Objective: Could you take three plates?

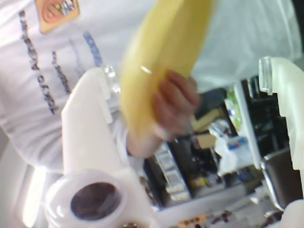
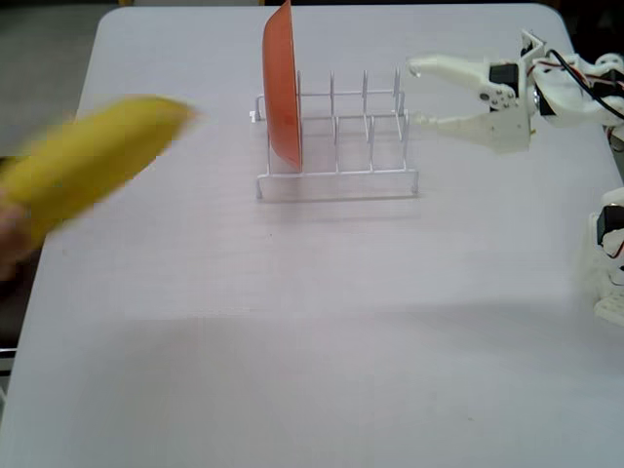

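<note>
A yellow plate [image 2: 93, 161], blurred by motion, is held tilted over the table's left edge by a person's hand [image 2: 10, 234]. The wrist view shows the same yellow plate [image 1: 161, 61] edge-on in the hand [image 1: 173, 109], in front of a person in a white T-shirt. My gripper [image 2: 411, 93] hangs open at the right end of the white wire dish rack [image 2: 336, 175], pointing left, with nothing between its fingers. In the wrist view the gripper [image 1: 180, 66] shows as two white fingers [image 1: 90, 123] spread wide, far from the plate.
An orange plate [image 2: 283, 88] stands upright in the rack's leftmost slot; the other slots are bare. The arm's body and cables [image 2: 575, 83] sit at the table's right edge, with another white part [image 2: 609, 253] below them.
</note>
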`<state>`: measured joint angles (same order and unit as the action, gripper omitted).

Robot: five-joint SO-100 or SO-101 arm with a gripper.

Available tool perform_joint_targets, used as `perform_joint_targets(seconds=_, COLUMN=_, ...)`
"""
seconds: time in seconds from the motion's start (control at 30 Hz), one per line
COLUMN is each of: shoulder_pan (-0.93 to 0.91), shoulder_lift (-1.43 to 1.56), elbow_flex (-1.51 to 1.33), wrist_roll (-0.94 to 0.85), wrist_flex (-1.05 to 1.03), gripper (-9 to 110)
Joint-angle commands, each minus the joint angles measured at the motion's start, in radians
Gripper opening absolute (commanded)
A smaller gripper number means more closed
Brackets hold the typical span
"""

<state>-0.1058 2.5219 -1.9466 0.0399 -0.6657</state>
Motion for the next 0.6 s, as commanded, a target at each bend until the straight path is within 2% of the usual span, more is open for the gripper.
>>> perform_joint_targets(seconds=0.0, shoulder_pan=0.003, shoulder_lift=0.123, elbow_flex=-0.074, wrist_roll=-0.002, wrist_flex=0.029, gripper=38)
perform_joint_targets(seconds=0.57, shoulder_pan=0.233, shoulder_lift=0.457, elbow_flex=-0.411, wrist_roll=-0.103, wrist_flex=0.037, gripper=37)
